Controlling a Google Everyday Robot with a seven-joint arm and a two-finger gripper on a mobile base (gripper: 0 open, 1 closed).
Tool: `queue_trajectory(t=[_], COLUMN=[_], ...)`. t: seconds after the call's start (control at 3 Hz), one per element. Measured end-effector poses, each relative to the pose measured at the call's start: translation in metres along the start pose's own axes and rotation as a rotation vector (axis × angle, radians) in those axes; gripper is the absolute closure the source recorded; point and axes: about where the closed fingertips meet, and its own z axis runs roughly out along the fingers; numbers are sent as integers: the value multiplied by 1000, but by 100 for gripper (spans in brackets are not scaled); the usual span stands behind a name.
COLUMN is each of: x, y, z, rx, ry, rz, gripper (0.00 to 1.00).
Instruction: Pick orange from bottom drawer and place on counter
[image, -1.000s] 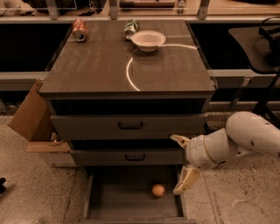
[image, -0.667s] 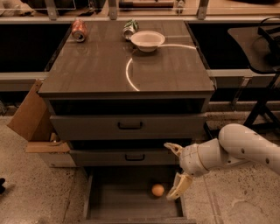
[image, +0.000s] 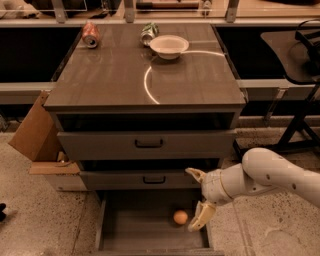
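The orange (image: 180, 217) lies on the floor of the open bottom drawer (image: 135, 235), toward its right side. My gripper (image: 195, 198) hangs over the drawer's right part, just right of and slightly above the orange. Its two fingers are spread wide, one (image: 195, 174) high by the middle drawer front, one (image: 200, 216) low beside the orange. It is open and holds nothing. The counter (image: 120, 75) is the glossy grey-brown cabinet top with a curved light reflection.
On the counter's back edge stand a white bowl (image: 169, 46), a red crushed can (image: 90, 34) and a green can (image: 148, 33). Two upper drawers with black handles (image: 148, 144) are shut. A cardboard box (image: 35, 135) leans at the cabinet's left. A black stand (image: 300, 115) is at right.
My arm and gripper have moved left and down, over the open bottom drawer and closer to the orange. The orange has not moved.
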Motion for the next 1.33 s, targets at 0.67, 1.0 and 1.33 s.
queue_trajectory(t=[0.67, 1.0, 1.33], x=[61, 82, 102], y=[6, 9, 9], z=[51, 70, 88], rx=[34, 38, 18], ry=[81, 70, 19], rz=[24, 8, -7], gripper=[0, 0, 0])
